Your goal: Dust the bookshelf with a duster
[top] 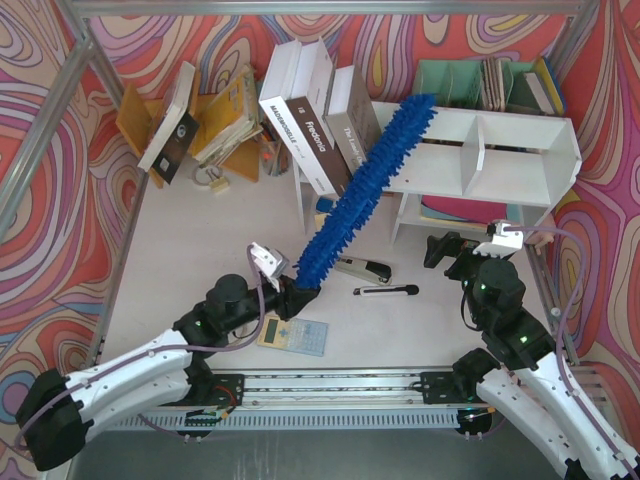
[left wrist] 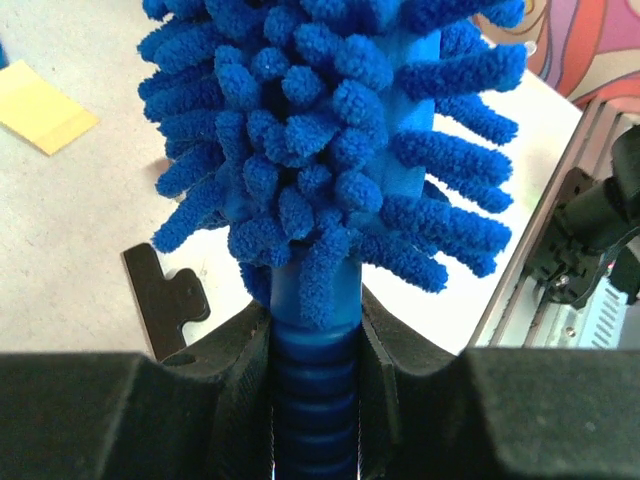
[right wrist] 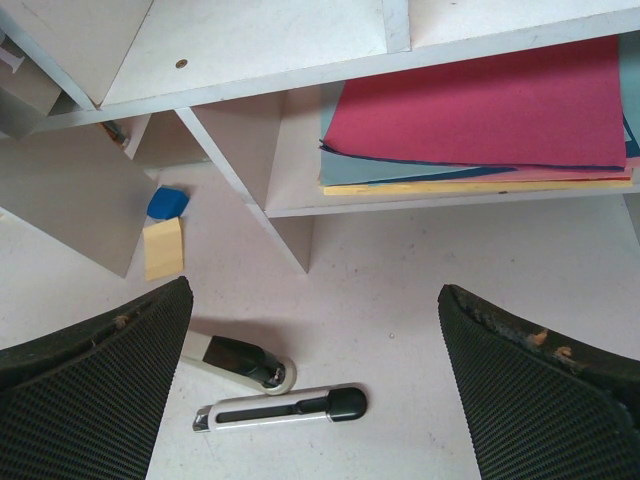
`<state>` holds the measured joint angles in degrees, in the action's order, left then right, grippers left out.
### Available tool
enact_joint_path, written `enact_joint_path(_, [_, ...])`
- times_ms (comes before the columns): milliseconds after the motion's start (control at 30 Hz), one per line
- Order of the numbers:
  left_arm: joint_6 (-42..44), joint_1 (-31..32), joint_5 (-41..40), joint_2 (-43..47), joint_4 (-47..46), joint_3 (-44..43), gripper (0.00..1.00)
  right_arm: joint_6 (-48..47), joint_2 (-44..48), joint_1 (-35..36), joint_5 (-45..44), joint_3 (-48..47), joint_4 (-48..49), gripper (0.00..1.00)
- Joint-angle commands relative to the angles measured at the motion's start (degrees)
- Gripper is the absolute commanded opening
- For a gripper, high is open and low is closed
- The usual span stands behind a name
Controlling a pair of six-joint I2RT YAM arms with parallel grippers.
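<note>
The long fluffy blue duster slants from my left gripper up and to the right. Its far end reaches over the left end of the top board of the white bookshelf. In the left wrist view the left gripper is shut on the duster's ribbed blue handle, just under the fluffy head. My right gripper hovers in front of the shelf's lower tier. In its wrist view the right gripper is open and holds nothing, with the bookshelf ahead of it.
Leaning books stand left of the shelf, beside a yellow book rack; a green file organiser stands behind. A stapler, a box cutter and a calculator lie on the table. Coloured paper sheets fill the lower tier.
</note>
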<state>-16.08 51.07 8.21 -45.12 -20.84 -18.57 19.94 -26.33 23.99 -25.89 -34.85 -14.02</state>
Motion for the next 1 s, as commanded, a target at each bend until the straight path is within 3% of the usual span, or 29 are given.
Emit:
enact_joint_path(0, [-0.4, 0.4, -1.05, 4.63, -0.44, -4.42, 0.0, -0.02, 0.33, 0.01, -0.4, 0.01, 0.97, 0.99])
enact_joint_path(200, [0.16, 0.44, -2.17, 9.84, 3.3, -7.04, 0.0, -0.27, -0.21, 0.07, -0.14, -0.03, 1.24, 0.99])
enact_joint_path(733, [-3.39, 0.57, -3.03, 3.9, -0.4, -1.98, 0.0, -0.61, -0.87, 0.04, -0.29, -0.55, 1.06, 0.99])
enact_joint_path(967, [-2.77, 3.83, -5.38, -2.05, 8.35, -11.61, 0.0, -0.17, 0.05, -0.03, -0.48, -0.76, 0.52, 0.99])
